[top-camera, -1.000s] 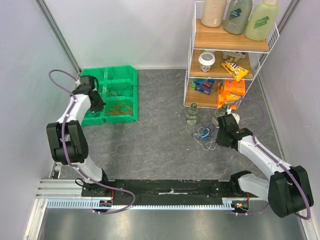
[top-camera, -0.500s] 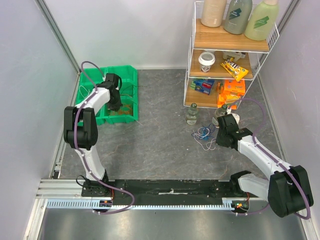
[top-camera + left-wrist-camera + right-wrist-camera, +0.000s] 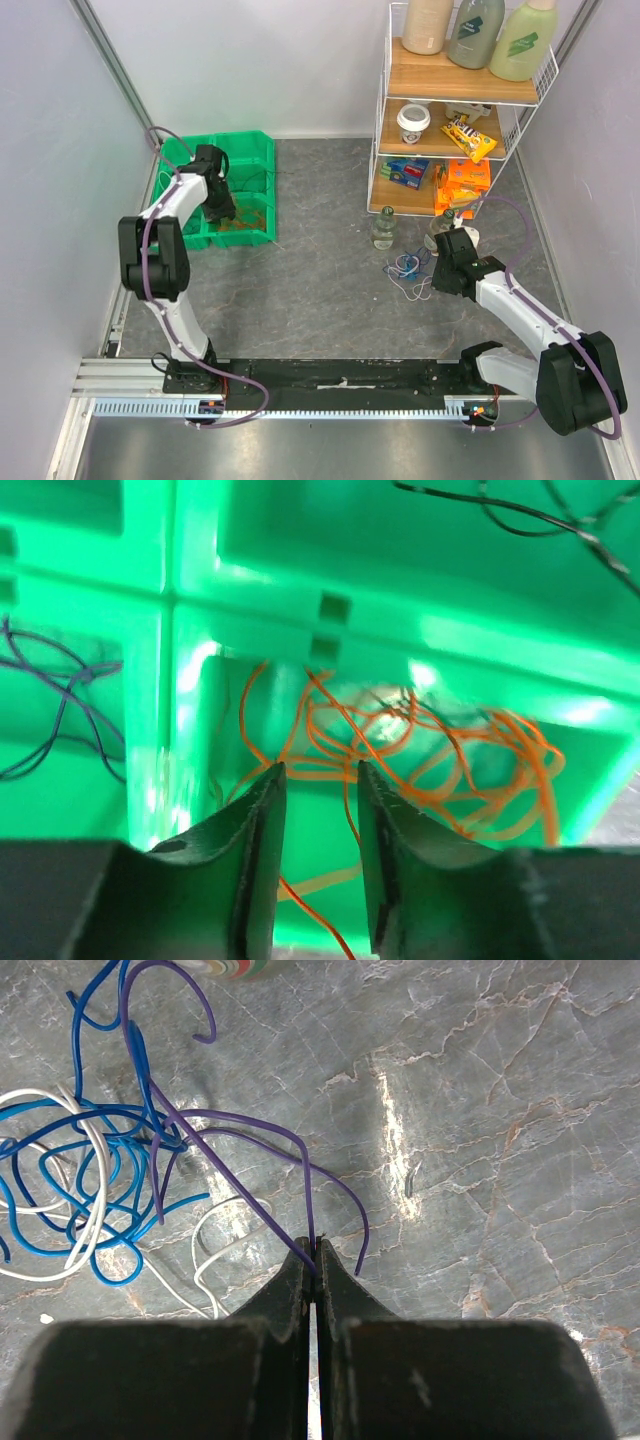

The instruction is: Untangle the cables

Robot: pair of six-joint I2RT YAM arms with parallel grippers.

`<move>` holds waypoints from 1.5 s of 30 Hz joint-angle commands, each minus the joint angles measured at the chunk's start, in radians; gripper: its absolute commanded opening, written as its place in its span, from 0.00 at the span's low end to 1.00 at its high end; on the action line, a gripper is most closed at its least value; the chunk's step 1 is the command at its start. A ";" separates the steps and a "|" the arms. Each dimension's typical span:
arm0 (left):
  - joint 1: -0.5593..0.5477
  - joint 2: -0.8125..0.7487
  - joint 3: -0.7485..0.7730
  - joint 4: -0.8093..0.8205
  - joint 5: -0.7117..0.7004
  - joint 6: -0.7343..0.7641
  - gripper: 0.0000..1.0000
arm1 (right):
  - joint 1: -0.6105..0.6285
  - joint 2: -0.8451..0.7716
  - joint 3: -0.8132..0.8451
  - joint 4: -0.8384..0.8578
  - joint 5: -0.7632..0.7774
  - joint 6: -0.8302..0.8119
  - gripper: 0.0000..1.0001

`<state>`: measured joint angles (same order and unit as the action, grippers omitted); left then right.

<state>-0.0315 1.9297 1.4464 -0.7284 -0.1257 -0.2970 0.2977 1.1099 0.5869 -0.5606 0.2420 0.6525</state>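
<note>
Left gripper jaws newly apart over orange cables, right gripper clamping purple cable

The left arm rises along the left side of the top view with its elbow folded, and its hand points down in the upper left. In the wrist view its fingers stand parted with a clear gap. The right arm stretches from the lower right toward centre right. Its hand is low, fingers pressed together on a purple cable.
</note>
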 commanded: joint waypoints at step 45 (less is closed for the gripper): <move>-0.111 -0.393 -0.032 0.073 0.441 -0.103 0.81 | 0.233 0.192 0.097 0.197 -0.346 -0.162 0.00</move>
<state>-0.0677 1.5513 1.4872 -0.6865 0.1406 -0.3531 0.4362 1.2560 0.6037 -0.4286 -0.0582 0.5297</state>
